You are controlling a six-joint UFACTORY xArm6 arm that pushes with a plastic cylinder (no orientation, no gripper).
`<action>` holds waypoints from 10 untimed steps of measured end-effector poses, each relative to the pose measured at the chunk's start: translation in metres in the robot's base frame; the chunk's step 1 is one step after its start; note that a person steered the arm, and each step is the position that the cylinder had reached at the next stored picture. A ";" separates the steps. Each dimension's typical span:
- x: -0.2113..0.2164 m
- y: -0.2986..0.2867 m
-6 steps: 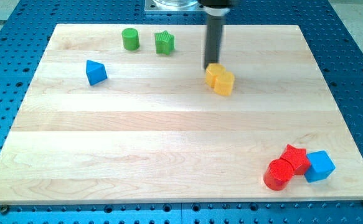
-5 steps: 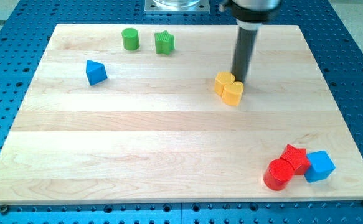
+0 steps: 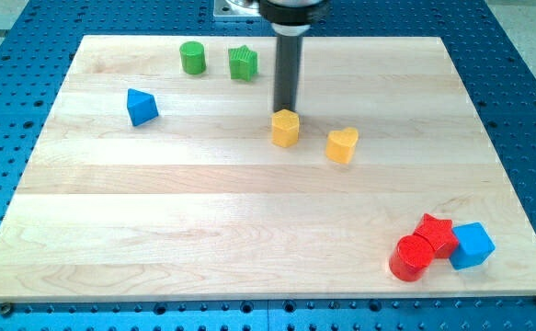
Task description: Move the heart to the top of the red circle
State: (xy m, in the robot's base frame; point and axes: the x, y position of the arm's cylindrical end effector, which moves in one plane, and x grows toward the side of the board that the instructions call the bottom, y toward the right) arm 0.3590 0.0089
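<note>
The yellow heart (image 3: pixel 342 144) lies on the wooden board (image 3: pixel 203 202), right of centre. The red circle (image 3: pixel 408 258) sits near the view's bottom right, well below and right of the heart. My tip (image 3: pixel 286 109) is just above a yellow hexagon block (image 3: pixel 286 128), touching or nearly touching its top edge. The heart lies about 60 pixels to the right of my tip and slightly lower, apart from the hexagon.
A red star (image 3: pixel 435 234) touches the red circle, and a blue cube (image 3: pixel 472 245) sits right of the star. A green cylinder (image 3: pixel 192 57) and a green star (image 3: pixel 243 62) are at the top left. A blue triangle (image 3: pixel 141 106) is at the left.
The two yellow blocks were together; now they are apart. The hexagon has moved left and the heart sits alone. My tip swung from the pair's right side to above the hexagon.
</note>
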 end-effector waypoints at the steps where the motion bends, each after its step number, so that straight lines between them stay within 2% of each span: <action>1: 0.027 0.020; 2: 0.050 0.076; 3: 0.051 0.074; 4: 0.085 0.101; 5: 0.095 0.135; 6: 0.101 0.135; 7: 0.139 0.140; 9: 0.169 0.134; 10: 0.161 0.100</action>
State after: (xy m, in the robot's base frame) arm 0.5196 0.1093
